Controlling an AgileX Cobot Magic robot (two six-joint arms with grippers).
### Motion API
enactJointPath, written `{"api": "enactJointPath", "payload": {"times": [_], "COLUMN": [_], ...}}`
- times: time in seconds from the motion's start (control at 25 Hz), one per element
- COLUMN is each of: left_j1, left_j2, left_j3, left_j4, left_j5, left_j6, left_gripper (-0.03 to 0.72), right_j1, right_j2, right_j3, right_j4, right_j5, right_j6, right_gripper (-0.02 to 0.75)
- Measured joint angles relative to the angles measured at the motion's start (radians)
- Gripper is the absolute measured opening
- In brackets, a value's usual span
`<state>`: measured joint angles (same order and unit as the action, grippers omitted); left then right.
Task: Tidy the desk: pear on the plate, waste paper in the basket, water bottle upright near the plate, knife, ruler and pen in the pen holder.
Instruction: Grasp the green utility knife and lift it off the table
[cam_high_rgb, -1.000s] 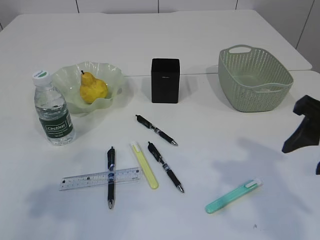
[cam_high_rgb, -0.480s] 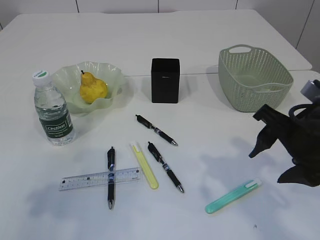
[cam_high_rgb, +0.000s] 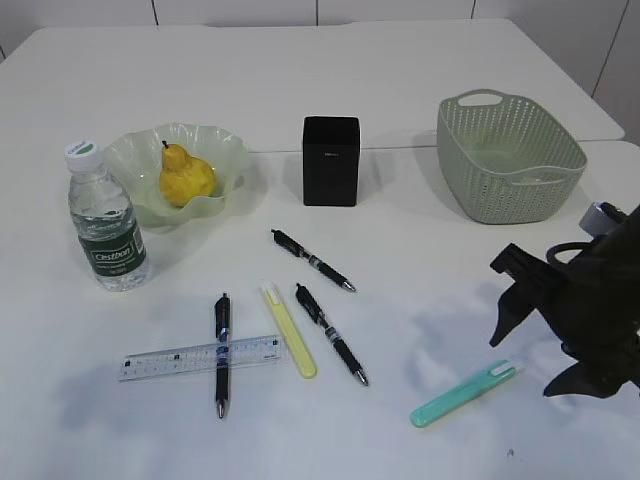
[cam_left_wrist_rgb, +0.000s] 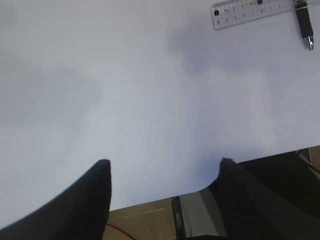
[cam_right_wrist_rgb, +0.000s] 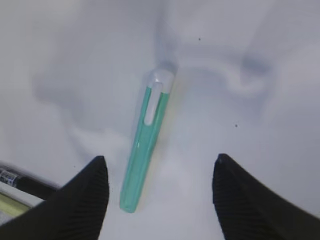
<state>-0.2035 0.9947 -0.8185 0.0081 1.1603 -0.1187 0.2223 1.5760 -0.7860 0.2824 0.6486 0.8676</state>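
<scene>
The yellow pear lies in the pale green wavy plate, and the water bottle stands upright to its left. On the desk lie the clear ruler crossed by a black pen, two more pens and a teal knife. My right gripper hovers open just above the knife, whose near end lies between the fingers. My left gripper is open over bare desk. The black pen holder stands at the back. No waste paper shows.
A slim yellow stick-shaped item lies between the pens. The sage green basket stands at the back right. In the left wrist view the ruler and a pen tip are far ahead, and the desk's front edge runs below the fingers.
My right arm has come in from the right edge, moving left and down until its open gripper stands over the teal knife. Nothing on the desk has moved.
</scene>
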Motion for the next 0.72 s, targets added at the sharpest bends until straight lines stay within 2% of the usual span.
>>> {"api": "enactJointPath", "payload": {"times": [0.44, 0.72], "left_j1": [0.000, 0.000], "left_j2": [0.000, 0.000], "left_j3": [0.000, 0.000], "left_j4": [0.015, 0.015], "left_j5": [-0.001, -0.001], "left_j6": [0.000, 0.000], "left_gripper": [0.467, 0.467], "right_j1": [0.064, 0.066], "right_j2": [0.073, 0.081], "right_j3": [-0.055, -0.096], "right_j4": [-0.014, -0.156], "right_j5": [-0.020, 0.048], "right_j6": [0.082, 0.200], "right_gripper": [0.512, 0.512]}}
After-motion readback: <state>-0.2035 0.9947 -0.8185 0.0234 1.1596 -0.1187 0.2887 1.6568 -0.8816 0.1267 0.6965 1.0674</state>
